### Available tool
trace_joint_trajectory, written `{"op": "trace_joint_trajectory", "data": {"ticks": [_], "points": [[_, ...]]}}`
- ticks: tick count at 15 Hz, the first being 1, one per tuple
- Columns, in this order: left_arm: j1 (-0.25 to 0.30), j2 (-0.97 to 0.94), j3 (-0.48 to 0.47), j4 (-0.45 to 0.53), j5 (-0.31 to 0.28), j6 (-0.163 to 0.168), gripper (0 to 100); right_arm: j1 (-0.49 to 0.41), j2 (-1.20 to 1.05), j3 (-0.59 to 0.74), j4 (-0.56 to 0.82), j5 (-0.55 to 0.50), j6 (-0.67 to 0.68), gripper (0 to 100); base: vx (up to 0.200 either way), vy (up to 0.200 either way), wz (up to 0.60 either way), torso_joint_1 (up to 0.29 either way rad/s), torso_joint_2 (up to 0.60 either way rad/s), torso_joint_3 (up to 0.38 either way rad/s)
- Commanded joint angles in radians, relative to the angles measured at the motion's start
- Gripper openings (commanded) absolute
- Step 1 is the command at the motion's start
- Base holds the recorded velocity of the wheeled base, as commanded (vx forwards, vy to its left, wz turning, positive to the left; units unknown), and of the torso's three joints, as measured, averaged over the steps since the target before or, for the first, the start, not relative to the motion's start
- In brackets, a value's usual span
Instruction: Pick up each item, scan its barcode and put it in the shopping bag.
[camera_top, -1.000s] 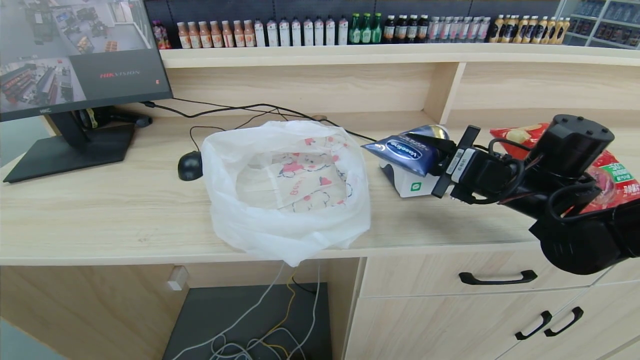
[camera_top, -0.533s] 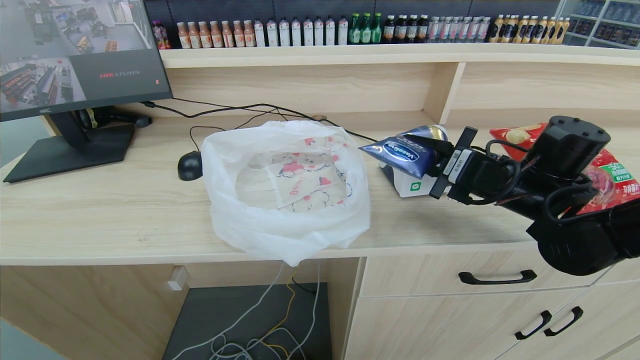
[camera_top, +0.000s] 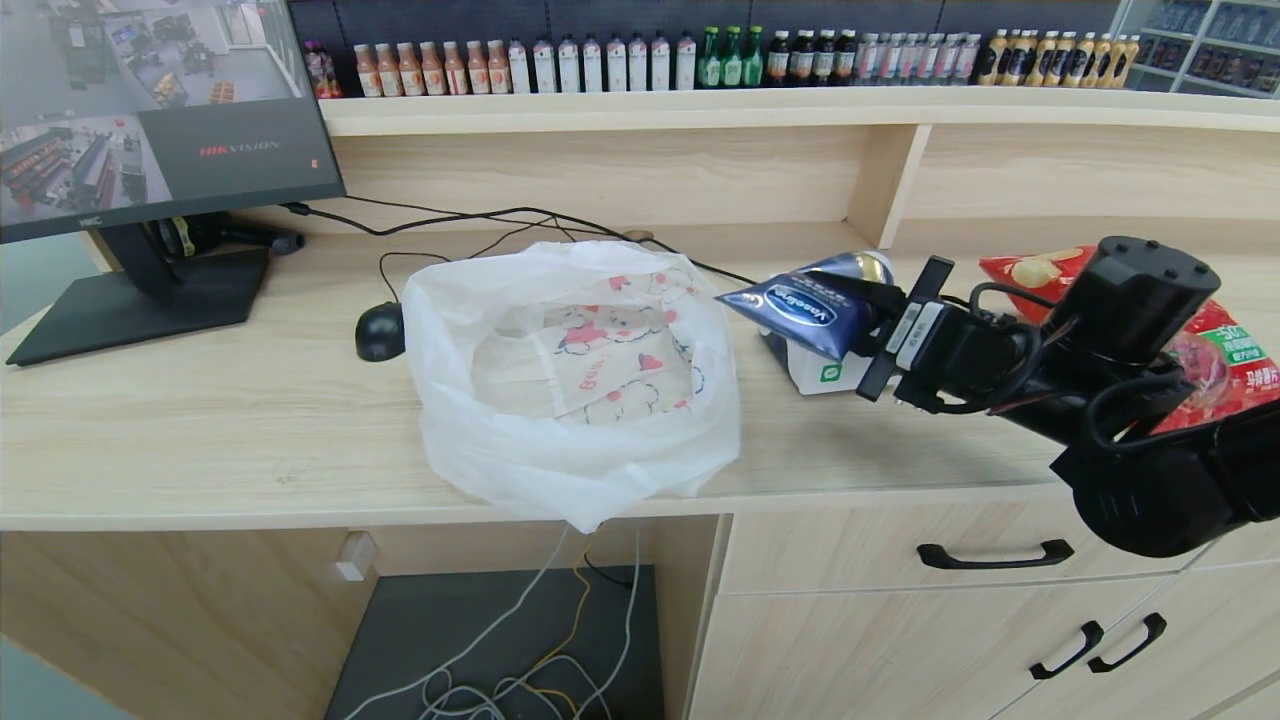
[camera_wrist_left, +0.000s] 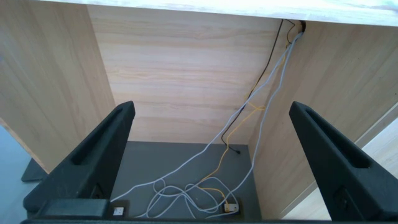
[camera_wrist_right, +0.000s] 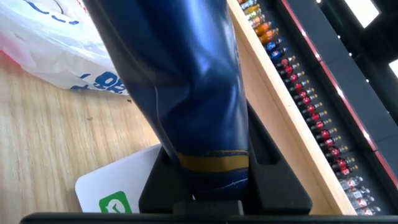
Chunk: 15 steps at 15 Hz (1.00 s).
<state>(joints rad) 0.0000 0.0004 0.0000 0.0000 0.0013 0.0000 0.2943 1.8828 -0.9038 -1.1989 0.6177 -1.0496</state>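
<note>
Bench (camera_top: 200, 420): light wood, with a raised back ledge. I see drawers (camera_top: 995, 590) with black handles under its right part and an open bay under its left.
Shelf (camera_top: 640, 105): runs along the back above the ledge and carries a long row of bottles (camera_top: 700, 60).
Monitor (camera_top: 150, 110): stands on the bench's far left corner, screen lit.
Cables (camera_wrist_left: 211, 186): white and yellow, hanging down into the bay onto a dark mat.
Mouse (camera_top: 380, 330): black, just beside the bag's left side.
Right tool (camera_top: 858, 300): I have it clenched on the tube, over the bench's right part.
Left tool (camera_wrist_left: 211, 109): released, fingers wide apart, below the bench top facing the bay.
Tube (camera_top: 800, 305): dark blue with a light oval label and a gold band near the gripped end. Its flat crimped end points toward the bag, near the rim. It is held in the air above a white box (camera_top: 825, 372) with a green mark.
Chips (camera_top: 1230, 350): red packet lying on the bench behind my right arm.
Bag (camera_top: 570, 400): white plastic with a red and blue bear print. It sits at the bench's front edge with its mouth open upward. I cannot make out any item inside.
</note>
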Motion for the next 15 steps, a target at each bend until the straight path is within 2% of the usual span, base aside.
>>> {"op": "trace_joint_trajectory", "data": {"ticks": [1,5,10,15], "points": [[0.000,0.000,0.000,0.000,0.000,0.000,100,0.002,0.001,-0.001,-0.002,0.001,0.002,0,0.000,0.000,0.00,0.000,0.00,0.000],[-0.002,0.000,0.000,0.000,0.000,0.000,100,0.000,-0.005,-0.009,-0.073,-0.007,0.065,0,0.000,0.000,0.00,0.000,0.00,0.000],[0.000,0.000,0.000,0.000,0.000,0.000,100,0.002,-0.047,0.000,-0.077,-0.013,0.115,0,0.000,0.000,0.00,0.000,0.00,0.000],[0.000,0.000,0.000,0.000,0.000,0.000,100,0.066,-0.083,-0.007,-0.143,-0.070,0.235,0,0.000,0.000,0.00,0.000,0.00,0.000]]}}
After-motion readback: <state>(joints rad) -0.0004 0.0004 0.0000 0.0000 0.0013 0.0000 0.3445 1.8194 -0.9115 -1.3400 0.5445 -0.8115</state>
